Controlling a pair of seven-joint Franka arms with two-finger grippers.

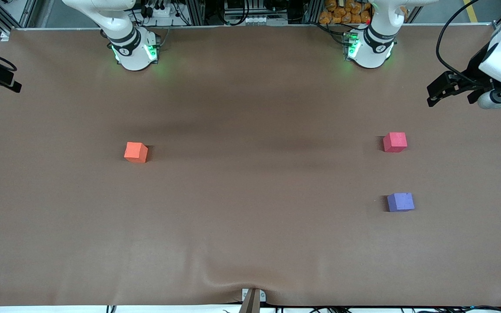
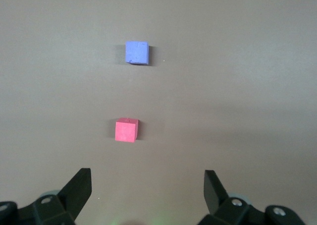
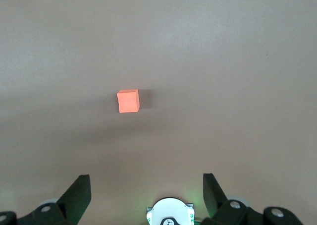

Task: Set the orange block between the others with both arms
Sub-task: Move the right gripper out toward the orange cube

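Note:
The orange block rests alone on the brown table, toward the right arm's end. Toward the left arm's end sit the others: a pinkish-red cube and, nearer the front camera, a purple cube, with a bare gap between them. My left gripper hangs open and holds nothing, high over the table at its own end. Over the table at the right arm's end, my right gripper is raised, open and holding nothing too.
Both arm bases stand with green lights along the table's edge farthest from the front camera. The brown cover wrinkles near a clamp at the edge closest to that camera.

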